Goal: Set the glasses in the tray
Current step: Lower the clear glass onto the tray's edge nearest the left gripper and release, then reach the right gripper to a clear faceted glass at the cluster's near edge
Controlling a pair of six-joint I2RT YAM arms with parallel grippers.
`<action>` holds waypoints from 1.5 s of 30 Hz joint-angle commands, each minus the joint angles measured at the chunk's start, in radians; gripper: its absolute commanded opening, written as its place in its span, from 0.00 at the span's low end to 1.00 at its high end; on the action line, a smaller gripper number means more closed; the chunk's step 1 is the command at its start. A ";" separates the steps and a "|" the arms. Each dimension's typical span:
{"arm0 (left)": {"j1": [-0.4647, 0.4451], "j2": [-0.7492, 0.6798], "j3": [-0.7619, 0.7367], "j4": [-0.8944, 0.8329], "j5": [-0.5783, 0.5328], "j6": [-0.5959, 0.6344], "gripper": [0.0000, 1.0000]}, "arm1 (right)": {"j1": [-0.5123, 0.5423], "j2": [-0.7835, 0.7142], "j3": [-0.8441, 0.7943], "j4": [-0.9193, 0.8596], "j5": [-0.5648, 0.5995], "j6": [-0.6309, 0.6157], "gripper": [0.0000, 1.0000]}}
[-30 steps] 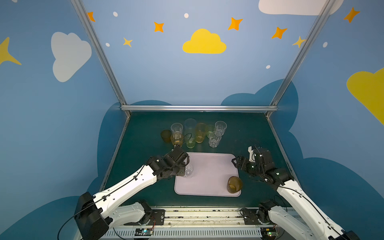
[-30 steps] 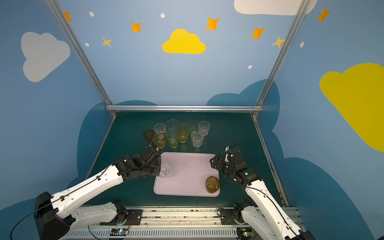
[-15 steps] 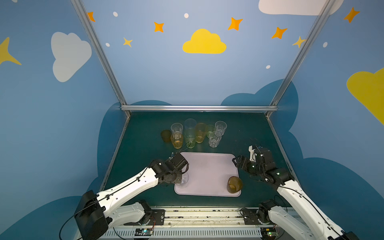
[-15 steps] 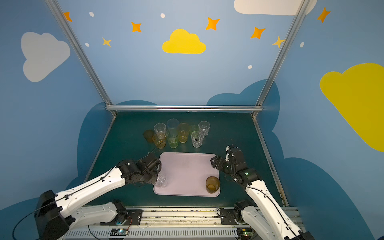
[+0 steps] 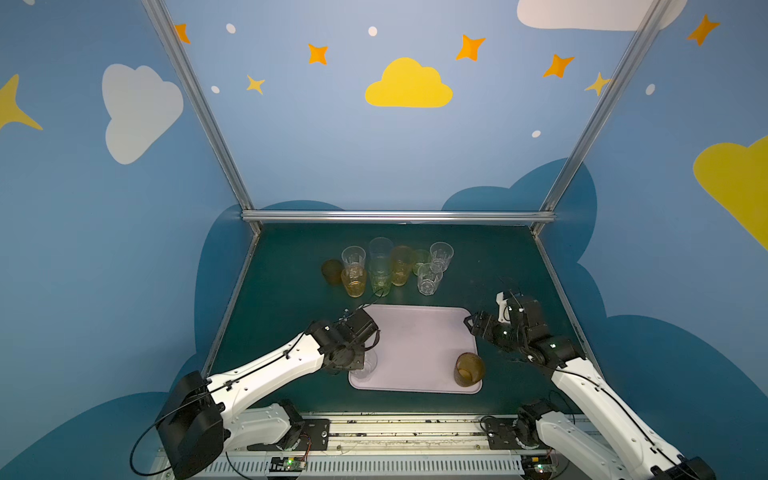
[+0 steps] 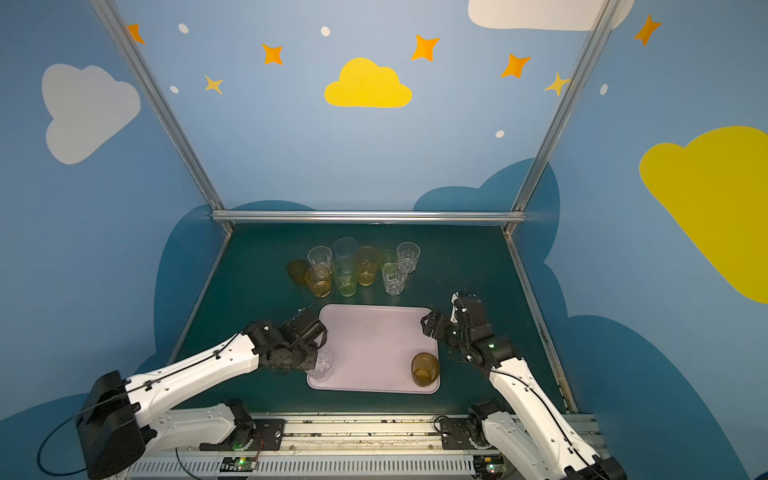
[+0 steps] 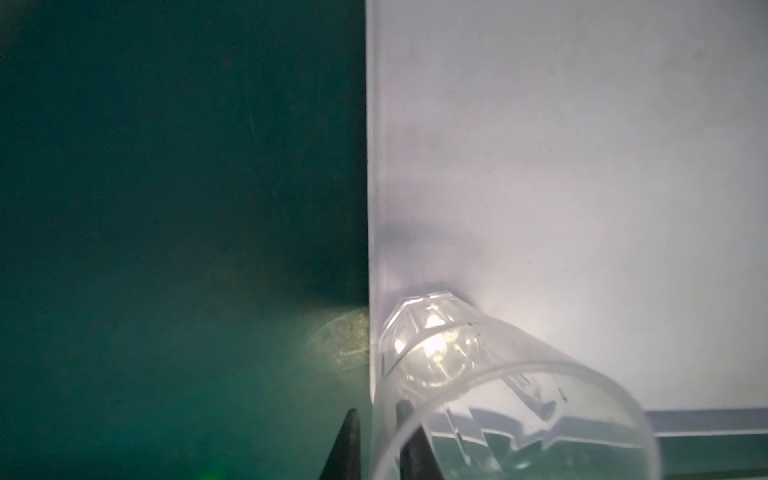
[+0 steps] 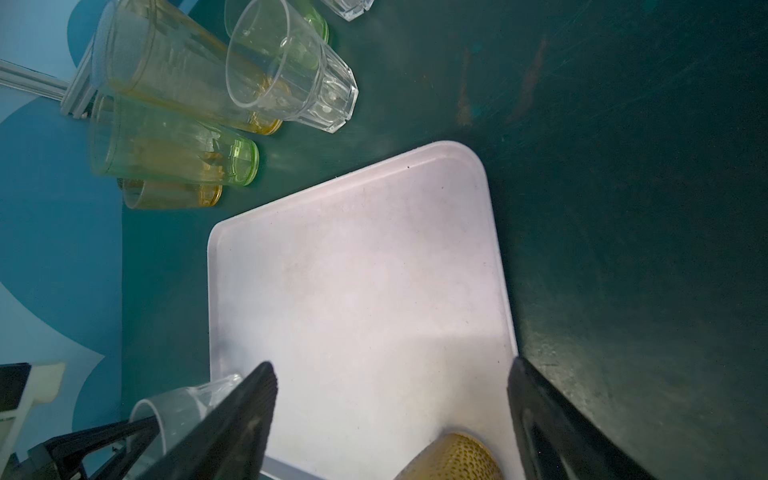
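As both top views show, the clear glass [image 5: 368, 368] stands in the front-left corner of the tray [image 5: 415, 345], left hand [image 5: 365, 353] right at it, brown glass [image 5: 468, 370] in the front-right corner. Left wrist: fingers [image 7: 347, 449] straddle the clear glass's rim, can't tell if they're clamped. Right wrist: right hand [image 8: 390, 365] spread wide, empty, by the tray's right edge; other glasses [image 8: 187, 104] on the surface [image 8: 623, 166] past the tray's far edge

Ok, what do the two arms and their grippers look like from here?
Both alike: white shells, black joints, thin black cables along the left arm and right arm. The left gripper and right gripper have black tapered fingers, ribbed on the right's. Small green lights dot the right arm's black wrist.
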 commanded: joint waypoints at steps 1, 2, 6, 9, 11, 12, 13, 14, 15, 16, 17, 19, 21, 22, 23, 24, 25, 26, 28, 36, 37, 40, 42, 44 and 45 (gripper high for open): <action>-0.003 0.016 -0.004 0.008 -0.004 -0.006 0.27 | -0.007 -0.008 -0.013 0.006 -0.010 0.007 0.86; -0.002 0.019 0.000 0.008 -0.005 -0.007 0.31 | -0.007 -0.010 -0.013 0.004 -0.011 0.008 0.86; -0.003 0.006 0.025 0.003 -0.013 0.009 0.55 | -0.011 -0.016 -0.008 -0.007 -0.021 0.011 0.86; -0.003 -0.030 0.038 0.007 -0.044 0.027 0.86 | -0.012 -0.019 -0.009 -0.008 -0.026 0.012 0.86; -0.003 -0.058 0.046 0.019 -0.052 0.046 1.00 | -0.014 -0.016 -0.006 -0.009 -0.030 0.012 0.86; -0.001 -0.073 0.048 0.028 -0.056 0.054 1.00 | -0.014 -0.014 -0.004 -0.010 -0.034 0.012 0.86; -0.001 -0.088 0.046 0.039 -0.063 0.061 1.00 | -0.015 -0.009 0.000 -0.011 -0.036 0.012 0.86; 0.000 -0.102 0.044 0.051 -0.072 0.064 1.00 | -0.015 -0.005 0.006 -0.013 -0.038 0.011 0.86; 0.003 -0.115 0.040 0.063 -0.081 0.066 1.00 | -0.015 0.001 0.012 -0.014 -0.040 0.011 0.86; 0.007 -0.126 0.035 0.082 -0.086 0.074 1.00 | -0.015 0.007 0.018 -0.015 -0.042 0.011 0.86; 0.013 -0.139 0.030 0.099 -0.088 0.081 1.00 | -0.016 0.012 0.028 -0.014 -0.043 0.011 0.86; 0.034 -0.149 0.023 0.129 -0.084 0.086 1.00 | -0.017 0.029 0.047 -0.013 -0.046 0.012 0.87; 0.061 -0.150 0.022 0.163 -0.070 0.097 1.00 | -0.017 0.043 0.053 -0.009 -0.048 0.013 0.87; 0.078 -0.151 0.023 0.180 -0.061 0.099 1.00 | -0.017 0.056 0.090 -0.006 -0.048 0.017 0.86; 0.091 -0.152 0.022 0.199 -0.052 0.101 1.00 | -0.017 0.069 0.103 -0.004 -0.044 0.021 0.86; 0.102 -0.154 0.023 0.219 -0.043 0.102 1.00 | -0.017 0.084 0.113 -0.003 -0.045 0.023 0.86; 0.111 -0.159 0.021 0.244 -0.032 0.106 1.00 | -0.017 0.102 0.124 0.003 -0.050 0.022 0.86; 0.118 -0.165 0.019 0.270 -0.024 0.114 1.00 | -0.017 0.122 0.138 0.005 -0.055 0.019 0.86; 0.129 -0.181 0.010 0.323 -0.005 0.126 1.00 | -0.017 0.161 0.163 0.013 -0.067 0.020 0.86; 0.172 -0.190 -0.060 0.530 0.094 0.140 1.00 | -0.017 0.363 0.306 0.030 -0.089 0.022 0.83; 0.175 -0.183 -0.059 0.533 0.101 0.149 1.00 | -0.017 0.397 0.329 0.038 -0.092 0.022 0.81; 0.180 -0.170 -0.059 0.534 0.122 0.164 1.00 | -0.017 0.479 0.383 0.063 -0.107 0.026 0.76; 0.180 -0.173 -0.070 0.541 0.132 0.166 1.00 | -0.017 0.542 0.430 0.068 -0.128 0.026 0.73; 0.180 -0.177 -0.092 0.564 0.135 0.164 1.00 | -0.015 0.603 0.481 0.071 -0.149 0.024 0.64; 0.181 -0.178 -0.102 0.576 0.132 0.165 1.00 | -0.014 0.635 0.507 0.071 -0.157 0.021 0.59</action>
